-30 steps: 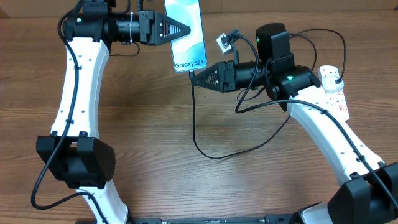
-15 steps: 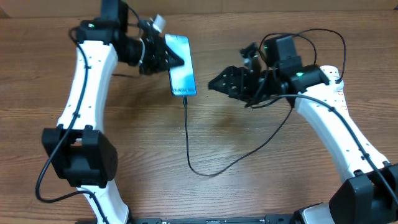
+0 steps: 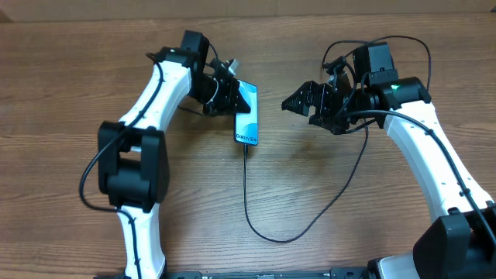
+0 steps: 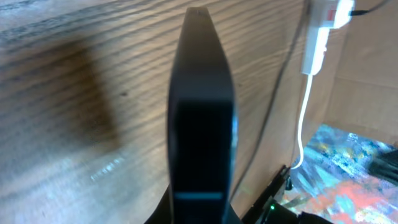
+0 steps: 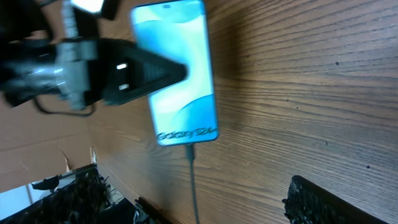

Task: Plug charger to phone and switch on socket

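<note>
**Left end effector** (image 3: pixel 231 94): clamped on the phone (image 3: pixel 248 124), with its fingers across the upper part of the screen. The phone's long axis runs from the far side of the worktop (image 3: pixel 325 201) toward the robot, lettered edge nearest. The charger (image 3: pixel 246 194) meets that edge. Its connector (image 5: pixel 190 152) appears seated, and the cable loops over the worktop and back toward the right arm.

**Right end effector** (image 3: pixel 293 101): jaws wide, holding nothing. The tips aim at the phone from its right and are clear of it.

**Remaining step, by judgement:** the switch. The socket (image 4: pixel 318 34) shows only in the left wrist view, at the far right of the worktop, with its white cord trailing from it. In the overhead view it is not visible, probably covered by the right arm. It therefore lies behind the right end effector, opposite to where the tips point. The right arm is the nearer one and must turn back before pressing a red switch (image 4: pixel 341 11)
</note>
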